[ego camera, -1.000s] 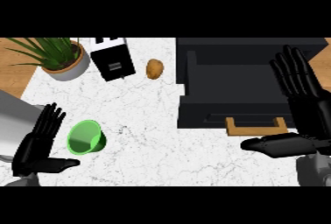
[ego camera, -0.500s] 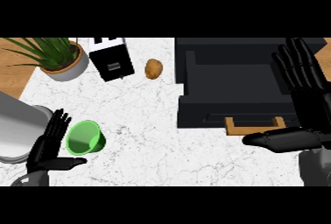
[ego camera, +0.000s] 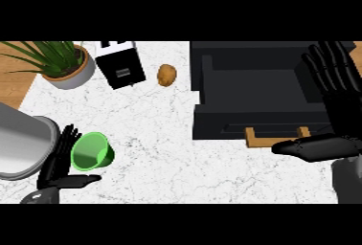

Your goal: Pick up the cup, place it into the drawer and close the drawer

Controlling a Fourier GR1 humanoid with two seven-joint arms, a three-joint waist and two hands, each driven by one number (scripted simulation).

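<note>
Green cup (ego camera: 92,151) standing upright on the white marble table (ego camera: 155,124), left robot hand (ego camera: 60,165) just beside it with fingers straight, not curled round it, open black drawer (ego camera: 258,86) well apart, right robot hand (ego camera: 332,95) open over the drawer's right side

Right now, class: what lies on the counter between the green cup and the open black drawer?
In the head view, only bare white marble counter lies between the green cup and the drawer. The potato sits farther back, off that line.
</note>
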